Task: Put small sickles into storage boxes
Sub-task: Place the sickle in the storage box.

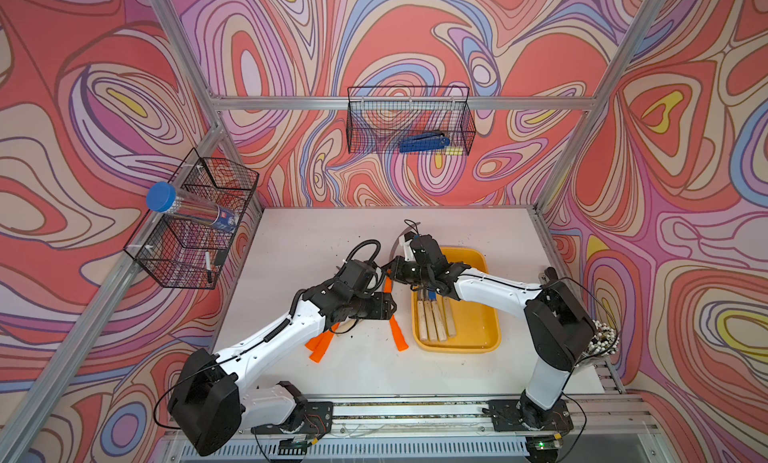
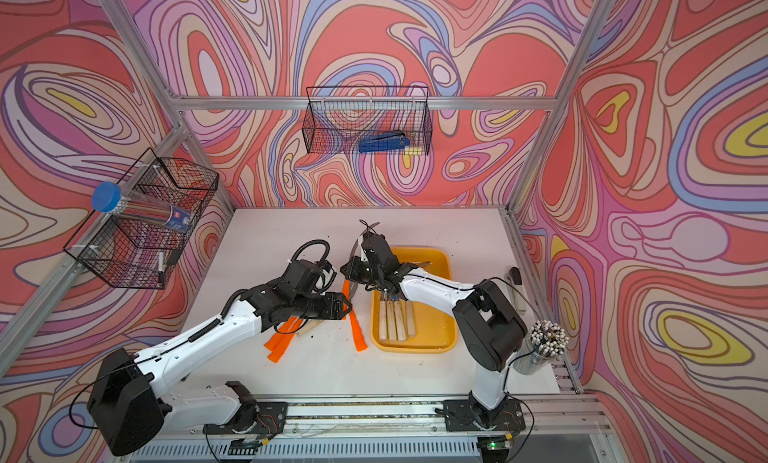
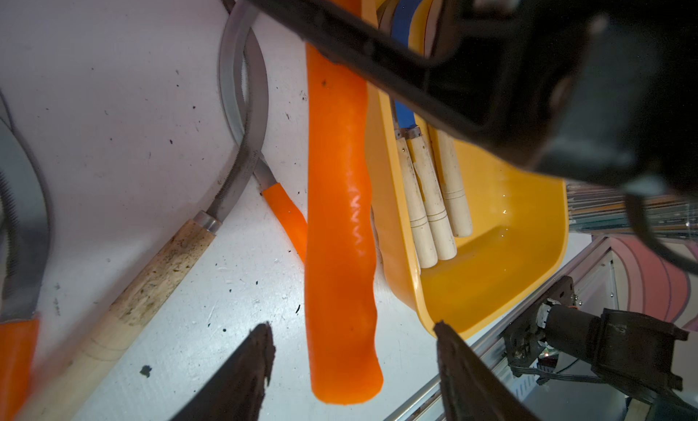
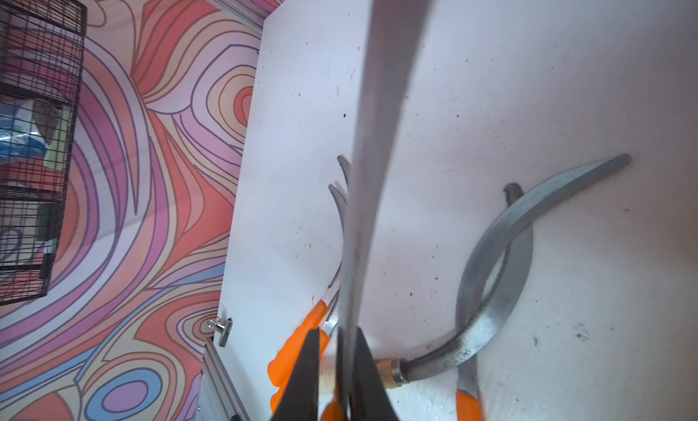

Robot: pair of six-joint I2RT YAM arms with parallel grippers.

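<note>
Bimanual cell, seen from above and from both wrists.

**Small sickles, nine counted**
- Four sickles with pale wood handles (image 1: 434, 320) lie side by side in the shallow rectangular yellow plastic tray (image 1: 478, 328). One of them carries a blue blade (image 3: 405, 113).
- One sickle with a bright orange plastic handle and curved grey blade (image 3: 340, 211) hangs over the white table (image 1: 316, 240), just beside the tray's long rim.
- Four lie on the table outside the tray:
  - a pair of orange handles (image 1: 319, 348) lying together under the left arm;
  - a wood-handled sickle (image 3: 151, 287) whose blade crosses that of a further orange-handled sickle (image 3: 287, 219).

**Grippers**
- The right gripper (image 4: 337, 336) is clamped flat on the hanging sickle's grey blade.
- The left gripper (image 3: 352, 324) has its fingers spread wide. The orange handle passes between them with a gap on each side.

**Surroundings**
- There are two black wire mesh baskets.
  - The back-wall basket (image 1: 409, 120) holds a blue straight-bodied tool (image 1: 424, 142).
  - The side-wall basket (image 1: 195, 220) holds a clear tube with a blue cap (image 1: 191, 207).
- One cup of white-tipped sticks (image 2: 544, 340) stands beside the right arm.

**Writing**
- The tube's blue label and a stamp on the wood-handled sickle's blade are too blurred to read.
</note>
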